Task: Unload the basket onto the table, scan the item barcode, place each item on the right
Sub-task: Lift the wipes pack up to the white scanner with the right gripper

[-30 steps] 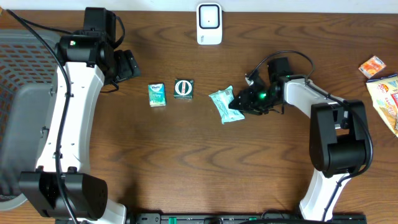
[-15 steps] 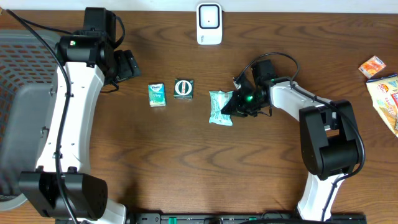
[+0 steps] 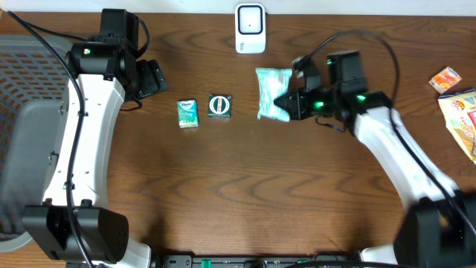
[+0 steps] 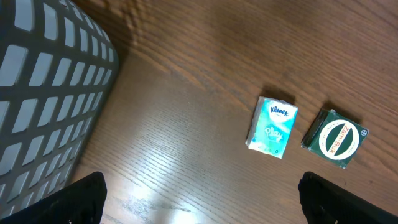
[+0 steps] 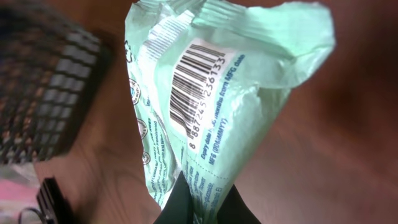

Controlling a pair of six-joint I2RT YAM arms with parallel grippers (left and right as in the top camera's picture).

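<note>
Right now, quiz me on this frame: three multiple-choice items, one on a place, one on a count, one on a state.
1. Where on the table is the white scanner? A far edge, centre; B near edge; C left corner.
2. How many small items lie left of the mint packet? A one; B two; C four.
3. The right tool is: A open, empty; B shut on the packet; C out of view.

1 A: it stands at the top edge overhead.
2 B: a Kleenex pack and a green box.
3 B: wrist view shows it pinched.
</note>
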